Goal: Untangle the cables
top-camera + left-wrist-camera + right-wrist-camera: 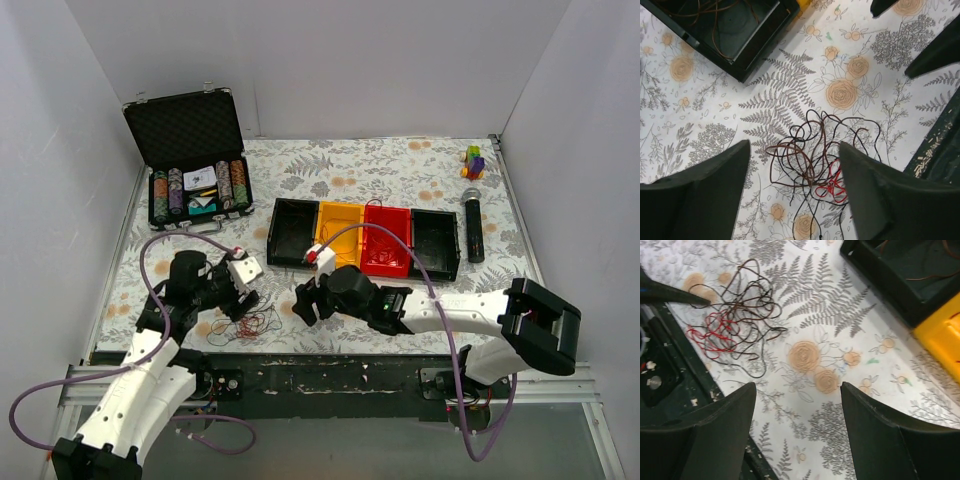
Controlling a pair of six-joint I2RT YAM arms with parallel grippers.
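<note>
Cables (815,160): tangled, 7 o'clock on table (400,180).
Left gripper (794,150): spread, straddling them.
Right gripper (797,390): spread, cables at 10 o'clock.
Case card (203,177): print illegible.

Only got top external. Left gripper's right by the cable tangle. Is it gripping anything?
Observer: No. The left wrist view shows the left gripper open, one finger on either side of the cables, with nothing pinched.
Operator: Right gripper on them too?
Observer: No. The right gripper is open, with only bare tablecloth between its fingers. The tangle lies off to one side, outside them.
Operator: All red wire?
Observer: Mostly dark brown. One small red bunch sits close to one of the left gripper's fingers. I can't tell if it touches.
</note>
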